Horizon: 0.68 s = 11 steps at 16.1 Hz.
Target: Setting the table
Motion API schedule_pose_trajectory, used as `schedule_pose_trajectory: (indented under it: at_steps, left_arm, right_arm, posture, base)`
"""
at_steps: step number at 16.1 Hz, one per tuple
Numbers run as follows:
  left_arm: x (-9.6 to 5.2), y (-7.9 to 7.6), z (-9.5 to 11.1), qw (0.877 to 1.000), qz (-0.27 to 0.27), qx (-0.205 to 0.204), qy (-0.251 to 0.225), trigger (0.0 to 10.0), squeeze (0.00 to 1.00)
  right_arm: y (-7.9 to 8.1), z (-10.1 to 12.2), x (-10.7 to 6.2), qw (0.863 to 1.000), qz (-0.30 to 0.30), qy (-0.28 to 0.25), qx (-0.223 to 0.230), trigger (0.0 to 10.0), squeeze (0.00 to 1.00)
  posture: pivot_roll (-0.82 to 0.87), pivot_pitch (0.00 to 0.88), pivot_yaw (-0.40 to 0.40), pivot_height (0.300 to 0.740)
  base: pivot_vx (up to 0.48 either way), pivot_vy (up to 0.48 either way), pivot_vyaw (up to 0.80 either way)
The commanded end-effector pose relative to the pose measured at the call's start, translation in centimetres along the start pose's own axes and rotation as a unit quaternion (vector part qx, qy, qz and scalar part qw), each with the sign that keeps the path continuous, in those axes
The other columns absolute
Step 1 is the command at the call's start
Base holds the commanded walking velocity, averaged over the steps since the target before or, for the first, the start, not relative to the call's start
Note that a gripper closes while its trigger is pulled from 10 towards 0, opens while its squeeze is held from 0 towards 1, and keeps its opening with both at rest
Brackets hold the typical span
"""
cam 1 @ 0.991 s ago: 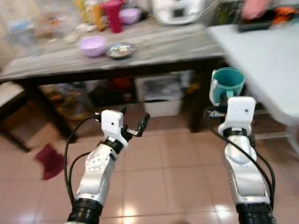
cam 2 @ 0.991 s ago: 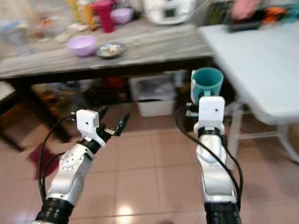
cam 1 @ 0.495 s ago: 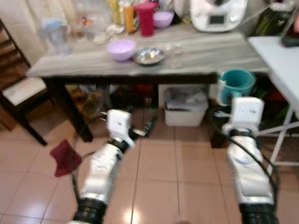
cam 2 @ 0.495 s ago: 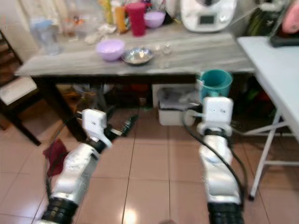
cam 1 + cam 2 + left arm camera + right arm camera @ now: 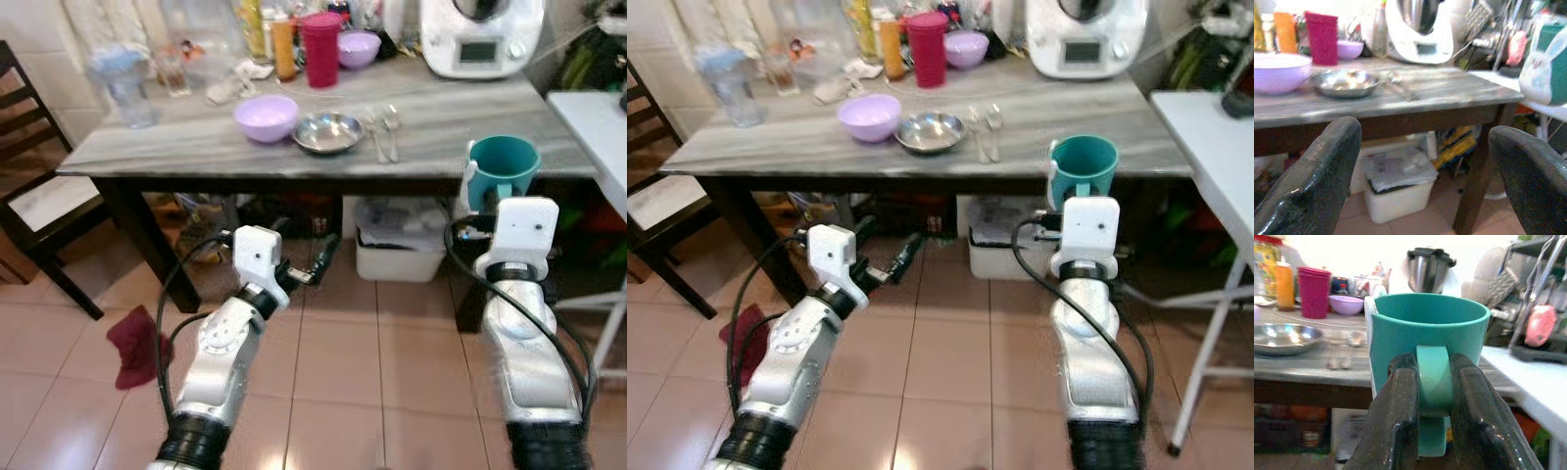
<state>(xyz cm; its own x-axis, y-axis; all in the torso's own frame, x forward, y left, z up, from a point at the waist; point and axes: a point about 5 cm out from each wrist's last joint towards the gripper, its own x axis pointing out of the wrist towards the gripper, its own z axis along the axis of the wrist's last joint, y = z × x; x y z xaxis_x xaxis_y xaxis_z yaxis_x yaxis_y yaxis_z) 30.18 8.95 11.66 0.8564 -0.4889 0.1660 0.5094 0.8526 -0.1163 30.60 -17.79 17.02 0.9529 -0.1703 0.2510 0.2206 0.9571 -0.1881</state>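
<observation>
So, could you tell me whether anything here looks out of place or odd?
A dark red cloth lies crumpled on the tiled floor beside the table leg, which looks dropped. Otherwise the right gripper holds the teal cup upright by its handle, and nothing looks spilled.

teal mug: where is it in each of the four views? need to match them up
Left eye view: teal mug right of centre, above the right arm.
Right eye view: mug just above the right wrist housing.
Left wrist view: at the far right edge, partly cut off.
Right wrist view: centre, handle clamped between the jaws.
Shared landmark: steel bowl.
</observation>
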Motion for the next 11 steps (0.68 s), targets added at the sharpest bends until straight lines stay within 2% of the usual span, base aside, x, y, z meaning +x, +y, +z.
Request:
schedule_pose_trajectory:
  at_steps: [1, 3, 8, 10, 11]
  left_arm:
    - [0.17, -0.12, 0.34, 1.000, -0.004, 0.004, -0.005, 10.0, 0.00]
    - [0.18, -0.25, 0.36, 1.000, -0.006, 0.004, -0.005, 10.0, 0.00]
    - [-0.09, -0.17, 0.24, 1.000, -0.005, 0.006, -0.001, 10.0, 0.00]
    - [-0.17, -0.05, 0.38, 1.000, 0.005, 0.013, -0.005, 10.0, 0.00]
    - [-0.31, 0.42, 0.73, 0.999, 0.028, 0.027, -0.014, 10.0, 0.00]
  right_arm:
    - [-0.32, 0.68, 0.11, 1.000, -0.003, -0.016, 0.001, 10.0, 0.00]
    - [-0.34, 0.62, 0.15, 1.000, -0.005, -0.013, 0.002, 10.0, 0.00]
    - [-0.28, 0.48, 0.01, 1.000, -0.006, -0.010, 0.003, 10.0, 0.00]
    - [-0.22, 0.54, -0.05, 1.000, -0.006, -0.012, 0.003, 10.0, 0.00]
    - [-0.30, 0.56, -0.10, 1.000, -0.005, -0.013, 0.001, 10.0, 0.00]
  posture:
    - [-0.30, 0.067, 0.063, 0.740]
    - [-0.30, 0.068, 0.065, 0.740]
    - [-0.29, 0.075, 0.068, 0.740]
    - [-0.29, 0.076, 0.069, 0.740]
    - [-0.29, 0.077, 0.069, 0.740]
  base:
    - [0.341, 0.000, 0.00]
    - [0.343, 0.000, -0.28]
    - [0.343, 0.000, -0.69]
    - [0.339, 0.000, 0.00]
    - [0.300, 0.000, 0.00]
